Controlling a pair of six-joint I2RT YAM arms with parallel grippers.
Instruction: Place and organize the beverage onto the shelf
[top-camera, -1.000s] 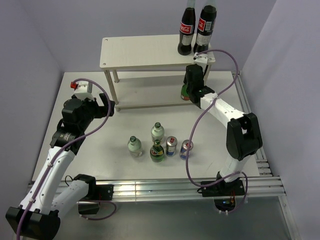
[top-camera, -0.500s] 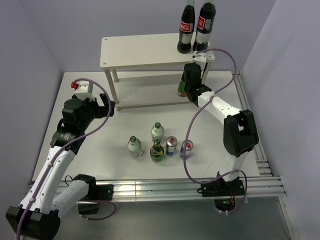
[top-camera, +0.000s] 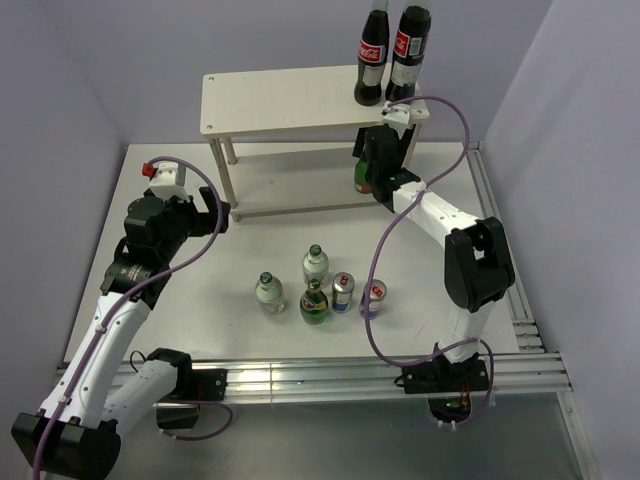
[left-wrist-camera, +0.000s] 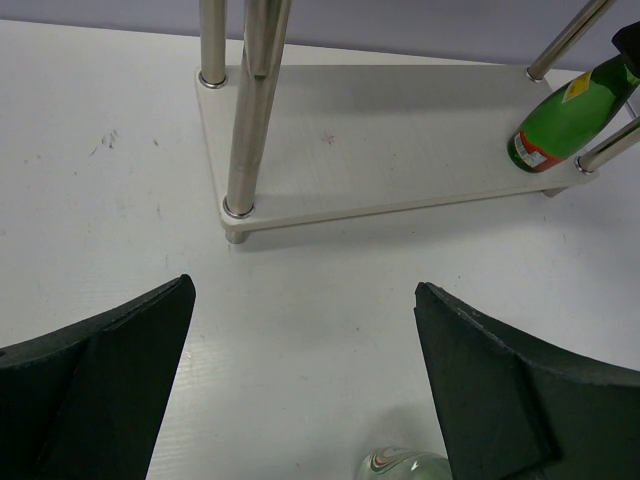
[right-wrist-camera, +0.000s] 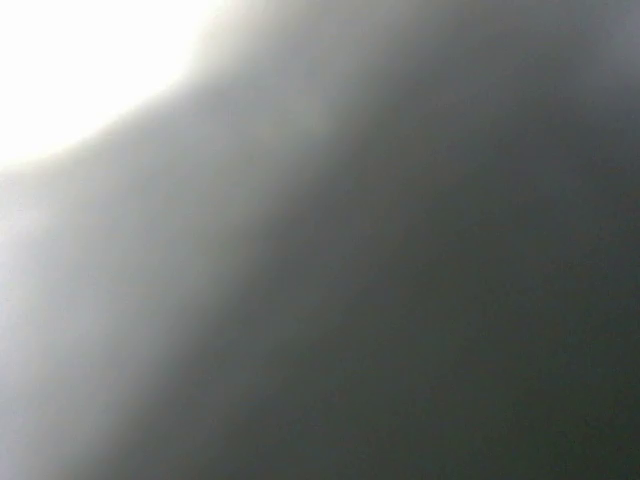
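A dark green bottle (left-wrist-camera: 570, 120) is seen at the right end of the lower board (left-wrist-camera: 400, 140) of the shelf (top-camera: 280, 100), just beside the right front leg (left-wrist-camera: 610, 145). Its neck is met by the right pincer (top-camera: 368, 165), which is opening to let it go. The base already stands on the board, and the pincer should be drawn out low, since the top board and two cola bottles (top-camera: 372, 60) stand overhead. The left pincer (left-wrist-camera: 302, 290) is spread wide above the table (top-camera: 250, 240). Left on the table are clustered another green bottle (top-camera: 315, 303), two clear bottles (top-camera: 267, 292) and two cans (top-camera: 343, 292).
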